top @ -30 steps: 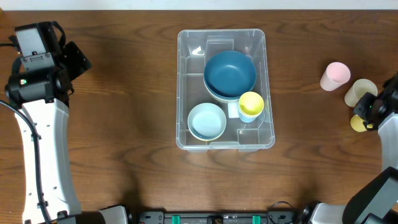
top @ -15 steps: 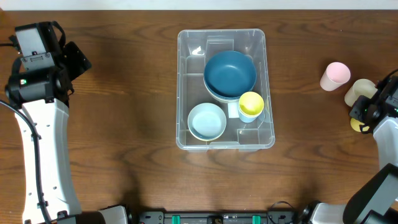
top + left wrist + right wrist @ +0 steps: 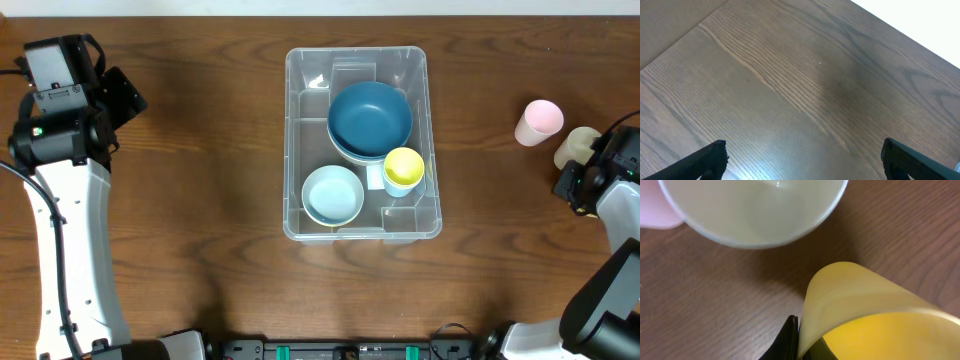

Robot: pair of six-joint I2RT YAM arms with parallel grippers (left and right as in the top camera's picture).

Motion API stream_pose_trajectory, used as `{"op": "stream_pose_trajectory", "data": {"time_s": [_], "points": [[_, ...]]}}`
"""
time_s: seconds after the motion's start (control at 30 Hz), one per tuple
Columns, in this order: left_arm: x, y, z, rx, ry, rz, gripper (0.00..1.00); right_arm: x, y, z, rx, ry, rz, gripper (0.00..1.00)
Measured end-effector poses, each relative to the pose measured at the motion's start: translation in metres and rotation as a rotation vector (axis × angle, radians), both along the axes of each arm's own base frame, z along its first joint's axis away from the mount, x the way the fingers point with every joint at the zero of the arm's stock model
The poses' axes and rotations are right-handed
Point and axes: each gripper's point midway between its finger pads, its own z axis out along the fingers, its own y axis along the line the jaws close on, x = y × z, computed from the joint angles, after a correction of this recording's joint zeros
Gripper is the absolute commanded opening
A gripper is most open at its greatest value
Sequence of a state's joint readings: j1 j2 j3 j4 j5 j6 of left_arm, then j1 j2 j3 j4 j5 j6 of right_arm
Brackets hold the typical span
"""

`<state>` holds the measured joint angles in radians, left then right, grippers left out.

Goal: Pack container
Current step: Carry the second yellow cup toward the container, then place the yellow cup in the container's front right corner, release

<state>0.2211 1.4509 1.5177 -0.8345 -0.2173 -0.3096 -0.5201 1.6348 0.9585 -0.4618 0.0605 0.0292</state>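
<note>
Pinching the wall of the yellow cup [image 3: 865, 305], the right gripper [image 3: 801, 344] sits at three o'clock from the bin [image 3: 293, 150]; the left gripper [image 3: 805, 160] hangs wide open at nine o'clock.

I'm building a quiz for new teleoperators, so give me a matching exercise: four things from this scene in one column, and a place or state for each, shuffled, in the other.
Things
1 dark blue bowl
2 pale blue bowl
3 pink cup
4 right hand

Places or states
a on the table, right of the container
b closed on the wall of a yellow cup
c in the container, near left corner
d in the container, far half

Pairs: 1-d, 2-c, 3-a, 4-b
</note>
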Motion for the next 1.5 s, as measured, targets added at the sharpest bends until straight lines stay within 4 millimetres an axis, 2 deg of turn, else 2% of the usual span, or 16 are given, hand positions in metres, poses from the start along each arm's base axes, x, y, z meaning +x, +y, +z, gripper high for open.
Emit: {"op": "stream_pose_trajectory", "data": {"time_s": [0.1, 0.17, 0.27, 0.33, 0.4, 0.5, 0.57, 0.63, 0.7, 0.83, 0.97, 1.1, 1.3, 1.33, 1.43, 1.5], "points": [[0.000, 0.000, 0.000, 0.000, 0.000, 0.000, 0.98, -0.012, 0.011, 0.004, 0.032, 0.044, 0.002, 0.01], [0.000, 0.000, 0.000, 0.000, 0.000, 0.000, 0.98, -0.018, 0.022, 0.015, 0.047, 0.067, 0.012, 0.01], [0.000, 0.000, 0.000, 0.000, 0.000, 0.000, 0.98, -0.012, 0.044, 0.053, 0.039, 0.036, 0.061, 0.01], [0.000, 0.000, 0.000, 0.000, 0.000, 0.000, 0.98, -0.002, 0.067, 0.089, 0.023, -0.023, 0.130, 0.01], [0.000, 0.000, 0.000, 0.000, 0.000, 0.000, 0.98, 0.006, 0.099, 0.126, 0.017, -0.091, 0.221, 0.01], [0.000, 0.000, 0.000, 0.000, 0.000, 0.000, 0.98, 0.010, 0.154, 0.171, 0.021, -0.179, 0.386, 0.02], [0.000, 0.000, 0.000, 0.000, 0.000, 0.000, 0.98, 0.009, 0.195, 0.192, 0.034, -0.224, 0.512, 0.03], [0.000, 0.000, 0.000, 0.000, 0.000, 0.000, 0.98, 0.007, 0.234, 0.203, 0.053, -0.252, 0.631, 0.03], [0.000, 0.000, 0.000, 0.000, 0.000, 0.000, 0.98, 0.001, 0.268, 0.205, 0.074, -0.257, 0.734, 0.03], [0.000, 0.000, 0.000, 0.000, 0.000, 0.000, 0.98, -0.023, 0.333, 0.199, 0.118, -0.222, 0.941, 0.03], [0.000, 0.000, 0.000, 0.000, 0.000, 0.000, 0.98, -0.046, 0.371, 0.189, 0.144, -0.168, 1.070, 0.03], [0.000, 0.000, 0.000, 0.000, 0.000, 0.000, 0.98, -0.061, 0.389, 0.168, 0.150, -0.069, 1.133, 0.01], [0.000, 0.000, 0.000, 0.000, 0.000, 0.000, 0.98, -0.069, 0.394, 0.127, 0.140, 0.115, 1.138, 0.02], [0.000, 0.000, 0.000, 0.000, 0.000, 0.000, 0.98, -0.070, 0.393, 0.121, 0.136, 0.147, 1.135, 0.06], [0.000, 0.000, 0.000, 0.000, 0.000, 0.000, 0.98, -0.071, 0.392, 0.107, 0.134, 0.206, 1.116, 0.27], [0.000, 0.000, 0.000, 0.000, 0.000, 0.000, 0.98, -0.071, 0.392, 0.102, 0.133, 0.228, 1.114, 0.34]]}}
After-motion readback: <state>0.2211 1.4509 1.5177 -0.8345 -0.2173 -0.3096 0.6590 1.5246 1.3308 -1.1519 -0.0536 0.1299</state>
